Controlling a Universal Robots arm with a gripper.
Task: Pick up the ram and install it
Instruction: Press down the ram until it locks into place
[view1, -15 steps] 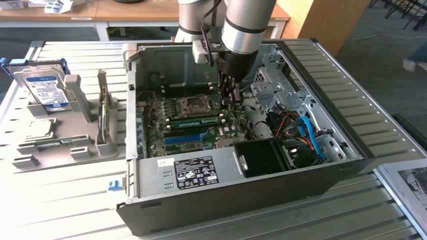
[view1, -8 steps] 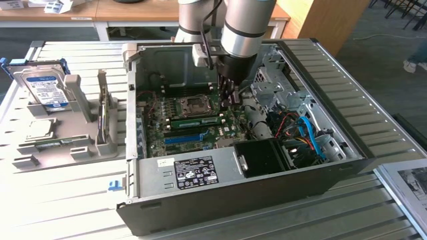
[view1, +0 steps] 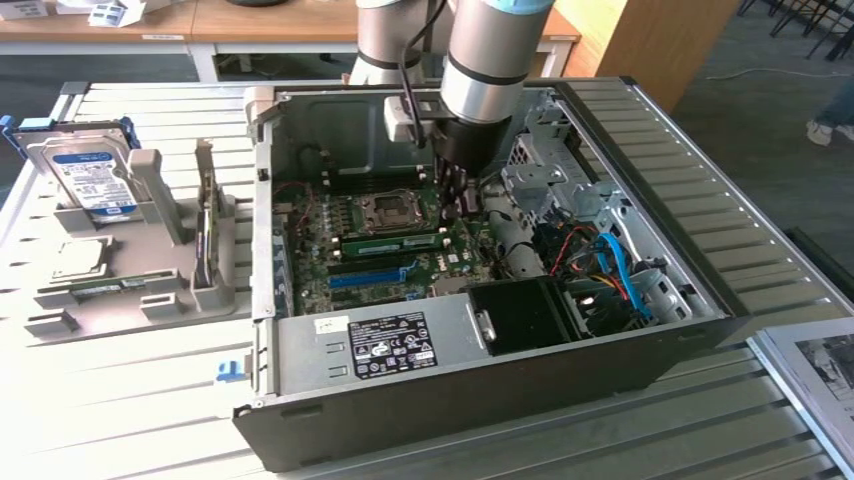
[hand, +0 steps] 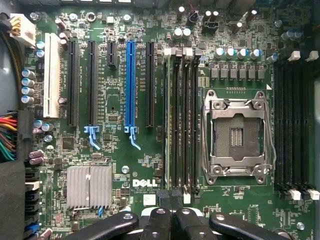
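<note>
Exterior view: my end effector (view1: 461, 205) hangs inside the open computer case (view1: 441, 410), low over the motherboard (view1: 350, 262). The ram (view1: 387, 242) is not in my grip. It lies along a memory slot at about 8 o'clock from my fingertips, with the processor socket (view1: 394, 208) at its 12 o'clock and the blue slot (view1: 367, 277) at its 6 o'clock.

In the wrist view my end effector (hand: 172, 215) is pinched fully together with nothing between the fingers. It sits close to one end of the bank of memory slots. There the ram (hand: 168, 125) shows edge-on as a thin pale-green line in the slot on the side of that bank facing the blue slot (hand: 130, 85), away from the processor socket (hand: 236, 134).

I judge the pick-up and carry done, since the stick stands in its slot and I hold nothing. I cannot tell whether it is pressed fully home, because I cannot read the latches at its ends as locked or loose. A final push or check may remain.

On the counter (view1: 134, 400), at 9 o'clock from the case, the hard drive (view1: 87, 180) stands in the grey fixture (view1: 134, 275).
</note>
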